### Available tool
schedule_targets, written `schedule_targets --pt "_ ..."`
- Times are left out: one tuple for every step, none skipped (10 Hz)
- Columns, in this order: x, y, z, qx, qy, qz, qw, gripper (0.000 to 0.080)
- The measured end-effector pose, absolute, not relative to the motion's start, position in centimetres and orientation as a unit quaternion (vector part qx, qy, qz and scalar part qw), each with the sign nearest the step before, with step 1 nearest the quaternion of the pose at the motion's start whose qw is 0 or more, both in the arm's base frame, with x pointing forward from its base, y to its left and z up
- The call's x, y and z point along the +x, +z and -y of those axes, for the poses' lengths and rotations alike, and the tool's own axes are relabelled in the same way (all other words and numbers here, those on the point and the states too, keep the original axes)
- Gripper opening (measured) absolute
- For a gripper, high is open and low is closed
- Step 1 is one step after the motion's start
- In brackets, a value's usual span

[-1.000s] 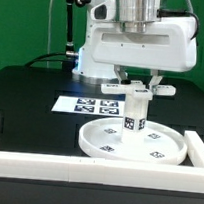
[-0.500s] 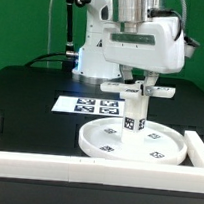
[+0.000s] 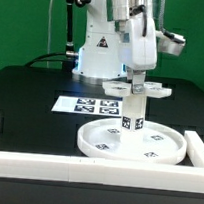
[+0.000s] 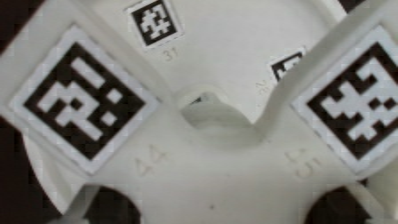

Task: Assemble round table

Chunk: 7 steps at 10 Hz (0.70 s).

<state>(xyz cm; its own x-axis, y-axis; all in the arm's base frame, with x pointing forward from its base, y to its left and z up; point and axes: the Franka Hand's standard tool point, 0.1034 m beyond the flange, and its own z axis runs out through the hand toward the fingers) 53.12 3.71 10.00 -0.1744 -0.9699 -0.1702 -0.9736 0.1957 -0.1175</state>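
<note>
The large flat round disc (image 3: 136, 145) lies on the black table near the front wall. The short cylindrical post (image 3: 132, 119) stands upright on the disc. The cross-shaped flat foot (image 3: 137, 90) sits on top of the post. My gripper (image 3: 139, 83) comes straight down onto the foot and is shut on it. In the wrist view the foot (image 4: 214, 130) fills the picture with its square tags, and my white fingertips (image 4: 111, 205) show at either side of its near edge, with the gripper (image 4: 222, 205) closed around it.
The marker board (image 3: 88, 106) lies flat behind the disc. A white border wall (image 3: 44, 166) runs along the front, with another wall (image 3: 200, 151) at the exterior view's right. The arm's white base (image 3: 94, 51) stands at the back.
My hand has turned about its vertical axis over the post, from broadside to narrow in the exterior view. The foot stays on the post and the disc has turned a little.
</note>
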Motion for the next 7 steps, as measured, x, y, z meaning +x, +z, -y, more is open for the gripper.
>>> schedule_targets --pt "53.17 10.01 -3.77 -0.595 0.013 -0.796 0.112 0.0448" --pt "53.2 10.02 -3.82 -0.56 0.016 -0.82 0.119 0.0448" --pt "53.2 10.01 -3.8 -0.514 0.024 -0.849 0.121 0.0448" --pt "53.2 10.01 -3.78 -0.511 0.024 -0.851 0.121 0.0448" --pt "53.2 10.01 -3.77 -0.512 0.024 -0.85 0.121 0.0449" --pt "53.23 10.03 -3.83 -0.517 0.024 -0.847 0.121 0.0449" --pt "53.35 10.55 -4.2 -0.539 0.032 -0.833 0.121 0.0628"
